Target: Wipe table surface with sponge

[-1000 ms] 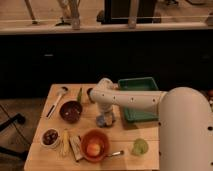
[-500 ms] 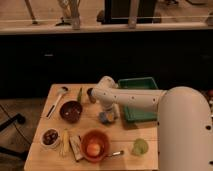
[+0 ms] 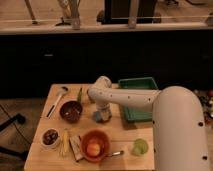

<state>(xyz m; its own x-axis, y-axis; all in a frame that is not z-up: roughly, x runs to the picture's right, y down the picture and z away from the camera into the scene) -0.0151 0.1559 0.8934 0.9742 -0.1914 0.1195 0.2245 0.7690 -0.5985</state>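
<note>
The light tan wooden table surface (image 3: 130, 132) fills the lower part of the camera view. The sponge (image 3: 103, 118), a small blue-grey block, rests on the table's middle, just left of the green tray. My gripper (image 3: 102, 113) points straight down from the white arm and is shut on the sponge, holding it against the tabletop. The arm reaches in from the lower right and hides the table's right edge.
A green tray (image 3: 131, 114) lies right of the sponge. A dark bowl (image 3: 71, 111) is to its left, an orange bowl with fruit (image 3: 94, 145) in front. A green cup (image 3: 140, 146), tan-and-dark block (image 3: 76, 147), small bowl (image 3: 50, 137) and ladle (image 3: 57, 99) stand around.
The gripper and the sponge have shifted slightly to the left across the tabletop. The other items have not moved.
</note>
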